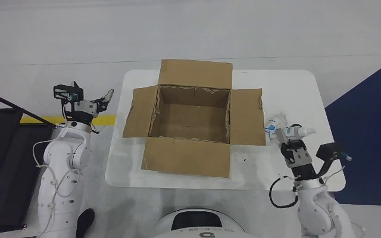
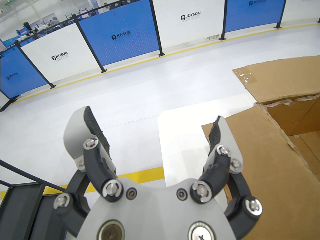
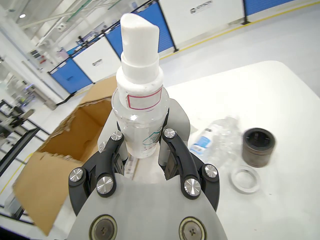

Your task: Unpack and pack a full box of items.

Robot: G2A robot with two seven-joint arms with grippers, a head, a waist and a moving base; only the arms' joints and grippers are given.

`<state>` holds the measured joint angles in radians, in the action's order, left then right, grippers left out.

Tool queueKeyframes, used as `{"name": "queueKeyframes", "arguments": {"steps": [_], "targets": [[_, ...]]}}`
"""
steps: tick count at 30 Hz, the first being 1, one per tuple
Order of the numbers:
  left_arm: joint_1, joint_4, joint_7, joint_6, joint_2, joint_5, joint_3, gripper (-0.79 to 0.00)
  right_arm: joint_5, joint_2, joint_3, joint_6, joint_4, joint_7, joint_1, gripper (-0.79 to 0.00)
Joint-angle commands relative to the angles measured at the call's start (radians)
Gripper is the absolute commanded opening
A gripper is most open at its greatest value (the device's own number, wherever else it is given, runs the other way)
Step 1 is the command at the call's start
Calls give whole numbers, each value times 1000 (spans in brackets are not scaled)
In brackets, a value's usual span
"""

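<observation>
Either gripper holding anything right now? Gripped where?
Right gripper is shut on a clear spray bottle, clamped across its lower body near the base. Left gripper is open and empty.

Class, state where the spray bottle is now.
In the right wrist view the spray bottle sits in the right claw, above the table's right side, beside the cardboard box's right flap.

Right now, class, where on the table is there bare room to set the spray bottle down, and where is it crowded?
Bare: the far right corner of the table, beyond the box, and the box's floor. Crowded: beside the right gripper, shut on the spray bottle, lie a water bottle, dark cylinder and ring.
</observation>
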<state>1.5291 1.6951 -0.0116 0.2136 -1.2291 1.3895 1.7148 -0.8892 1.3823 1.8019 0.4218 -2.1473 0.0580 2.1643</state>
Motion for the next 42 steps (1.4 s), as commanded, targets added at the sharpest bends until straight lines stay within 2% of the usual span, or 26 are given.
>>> {"name": "queueKeyframes", "arguments": {"steps": [1,5,8,12,15,19,26,30,32,34,36,40,41,42], "targets": [[0,0,0,0,0,0,0,0,-25,-2,-23,26,-52,-29,22,-785],[0,0,0,0,0,0,0,0,-79,-2,-94,-1,-111,-89,15,-785],[0,0,0,0,0,0,0,0,-151,-1,-177,-63,-110,-129,-49,-785],[0,0,0,0,0,0,0,0,-237,4,-312,-190,-35,-254,-199,-785],[0,0,0,0,0,0,0,0,-244,11,-402,-269,41,-366,-315,-785],[0,0,0,0,0,0,0,0,-255,19,-483,-362,120,-454,-424,-785],[0,0,0,0,0,0,0,0,-339,28,-591,-471,213,-586,-520,-785],[0,0,0,0,0,0,0,0,-380,36,-654,-527,282,-578,-567,-785],[0,0,0,0,0,0,0,0,-393,40,-676,-547,306,-564,-582,-748],[0,0,0,0,0,0,0,0,-396,41,-687,-557,314,-555,-587,-671],[0,0,0,0,0,0,0,0,-398,40,-688,-558,306,-552,-583,-511],[0,0,0,0,0,0,0,0,-387,36,-673,-548,263,-548,-554,-428],[0,0,0,0,0,0,0,0,-386,34,-668,-544,249,-546,-544,-317],[0,0,0,0,0,0,0,0,-384,32,-662,-540,236,-542,-533,-145]]}}
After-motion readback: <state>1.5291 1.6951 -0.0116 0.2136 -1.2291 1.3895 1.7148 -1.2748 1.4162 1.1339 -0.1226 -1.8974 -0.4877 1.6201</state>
